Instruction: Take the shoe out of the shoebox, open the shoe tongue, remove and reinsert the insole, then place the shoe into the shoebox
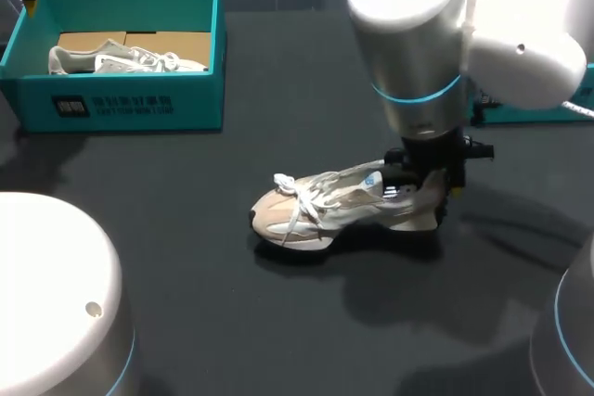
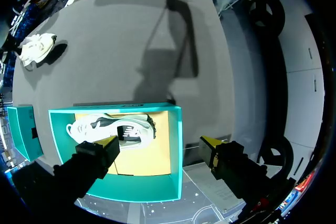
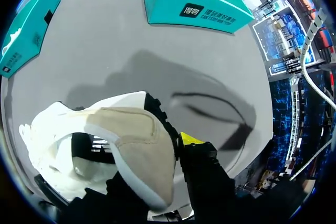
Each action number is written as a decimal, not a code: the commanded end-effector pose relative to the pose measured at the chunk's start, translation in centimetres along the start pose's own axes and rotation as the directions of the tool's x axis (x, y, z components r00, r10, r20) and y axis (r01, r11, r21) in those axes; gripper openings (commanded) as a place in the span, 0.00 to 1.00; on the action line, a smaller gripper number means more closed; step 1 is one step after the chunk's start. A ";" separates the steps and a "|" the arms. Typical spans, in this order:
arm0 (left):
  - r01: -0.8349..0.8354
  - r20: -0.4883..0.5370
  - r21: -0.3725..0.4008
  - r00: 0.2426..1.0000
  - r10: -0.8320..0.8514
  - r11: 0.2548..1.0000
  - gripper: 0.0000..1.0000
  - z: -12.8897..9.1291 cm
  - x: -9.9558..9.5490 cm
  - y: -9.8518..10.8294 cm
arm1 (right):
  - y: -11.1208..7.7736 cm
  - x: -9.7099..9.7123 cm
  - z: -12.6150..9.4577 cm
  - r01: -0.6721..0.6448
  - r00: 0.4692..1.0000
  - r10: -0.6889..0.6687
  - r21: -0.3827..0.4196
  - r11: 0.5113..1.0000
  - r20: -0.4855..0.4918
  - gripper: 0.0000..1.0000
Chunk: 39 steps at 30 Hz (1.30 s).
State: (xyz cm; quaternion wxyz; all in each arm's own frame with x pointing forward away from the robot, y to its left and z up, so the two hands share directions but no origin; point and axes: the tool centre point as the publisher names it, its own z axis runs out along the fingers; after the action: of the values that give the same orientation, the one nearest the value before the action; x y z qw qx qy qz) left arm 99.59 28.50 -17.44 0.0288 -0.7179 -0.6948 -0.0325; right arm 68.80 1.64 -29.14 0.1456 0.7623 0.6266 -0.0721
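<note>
The shoe [image 1: 334,206] is out of the shoebox [image 1: 121,104] & hangs from my R claw above mid tabletop [image 1: 232,322], toe to my left. The R claw [image 1: 429,190] is down at the heel [image 3: 142,150] & grips the heel wall. One yellow fingertip [image 3: 191,139] sits outside it; the other looks tucked inside. I think it holds the back to carry the shoe & set it down on the table.

The L claw [image 2: 160,142] hangs wide & empty above the shoebox, which has a 2nd shoe [image 2: 113,129] in it. It's well apart from the shoe, so it needs to come over for the tongue & insole. The laces look done up, which may make that hard.
</note>
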 end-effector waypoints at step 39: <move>-0.001 -0.002 -0.001 1.000 0.001 1.000 1.00 0.0 0.0 0.0 | -2.4 4.3 7.9 0.024 0.995 -0.014 0.102 0.994 -0.096 0.00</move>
State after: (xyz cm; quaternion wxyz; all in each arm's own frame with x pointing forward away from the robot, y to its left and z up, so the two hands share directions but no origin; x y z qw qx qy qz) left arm 99.59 28.50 -17.44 0.0288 -0.7179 -0.6948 -0.0325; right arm 67.91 3.68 -37.72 0.0804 0.7652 0.6347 -0.0717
